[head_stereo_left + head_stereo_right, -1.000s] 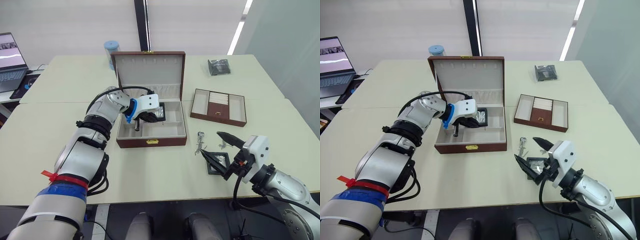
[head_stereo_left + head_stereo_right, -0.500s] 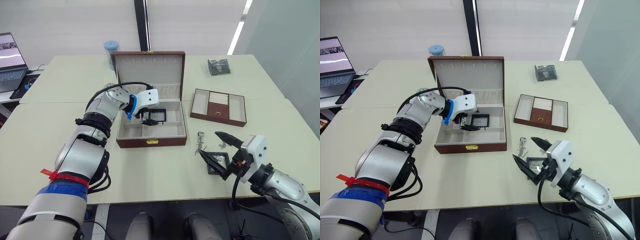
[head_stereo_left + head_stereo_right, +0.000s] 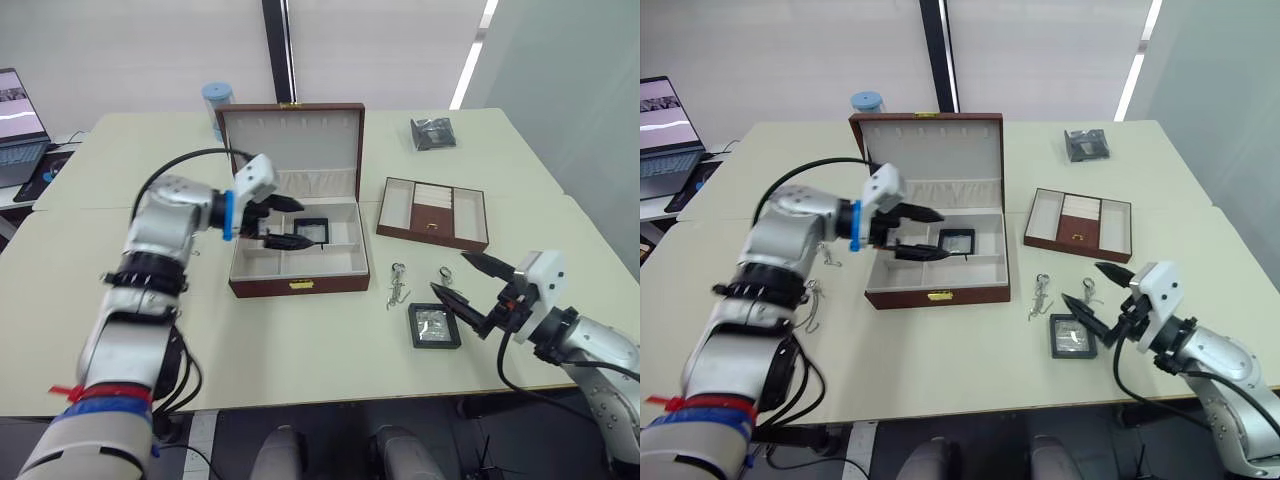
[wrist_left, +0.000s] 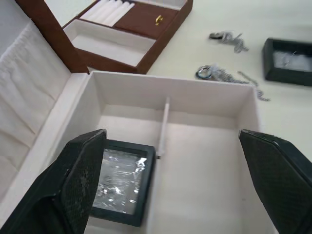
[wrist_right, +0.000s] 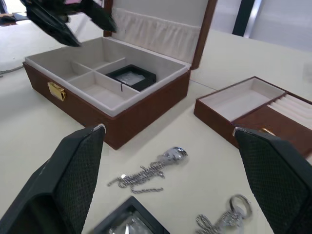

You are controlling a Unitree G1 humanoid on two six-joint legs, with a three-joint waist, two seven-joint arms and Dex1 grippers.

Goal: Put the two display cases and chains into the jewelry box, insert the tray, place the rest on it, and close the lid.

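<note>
1 display case (image 3: 957,241) lies inside the jewelry box (image 3: 937,262); another case (image 3: 1073,335) sits on the bench (image 3: 940,340) at 4 o'clock. Left pincer (image 3: 925,233) and right pincer (image 3: 1095,289) both gape apart, empty.

I am counting two black display cases: one (image 3: 958,241) lying inside the open jewelry box (image 3: 937,262), the other (image 3: 1073,335) lying on the table (image 3: 940,350). I am also seeing one tray (image 3: 1079,224), four small silver jewelry pieces (image 3: 1039,295) (image 3: 1089,291), one dark packet (image 3: 1085,145), one blue-lidded jar (image 3: 866,103), one laptop (image 3: 662,125) and two grippers (image 3: 921,233) (image 3: 1095,290).
</note>
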